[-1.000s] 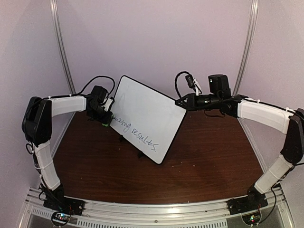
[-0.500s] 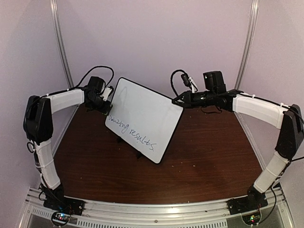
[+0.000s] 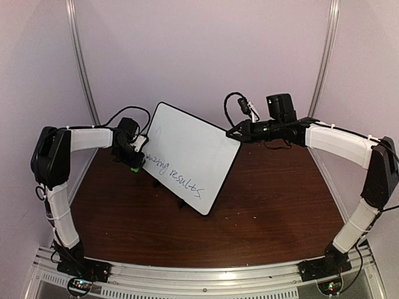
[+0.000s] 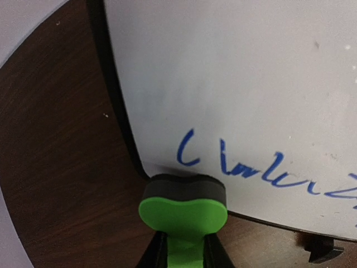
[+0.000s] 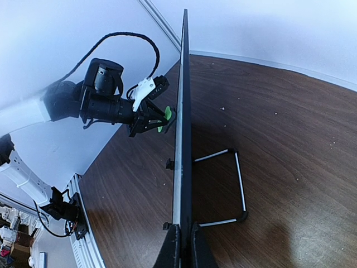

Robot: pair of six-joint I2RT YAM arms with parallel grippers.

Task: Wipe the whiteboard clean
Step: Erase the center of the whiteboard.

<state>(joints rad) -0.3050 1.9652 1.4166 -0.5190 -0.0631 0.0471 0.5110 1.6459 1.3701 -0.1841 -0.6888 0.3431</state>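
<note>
Pale lilac walls (image 3: 199, 50), dark wooden tabletop (image 3: 268, 199), and we're right in the middle of the wipe. The left hand (image 3: 134, 159) is clenched on the green eraser (image 4: 182, 207), dark felt face forward, and that face now sits at the lower-left edge of the whiteboard (image 3: 190, 149), just below the first stroke of the blue writing (image 3: 177, 174). Half a second ago this hand was a little higher along the board's left edge; now it has dropped back down to where the line of text begins. Across the way, the right hand (image 3: 235, 132) stays clamped on the board's upper-right edge, steadying it as it leans tilted on its wire stand (image 5: 237, 184).

What does that mean for the job? Very little ink is gone. The line still runs down most of the board, and the wrist view shows only a faint smear above the letters. It looks like the hand has been repositioned for a pass along the text, so the real erasing is still ahead. The felt needs to press flat on the board as it goes, and the right hand must hold against that push.
</note>
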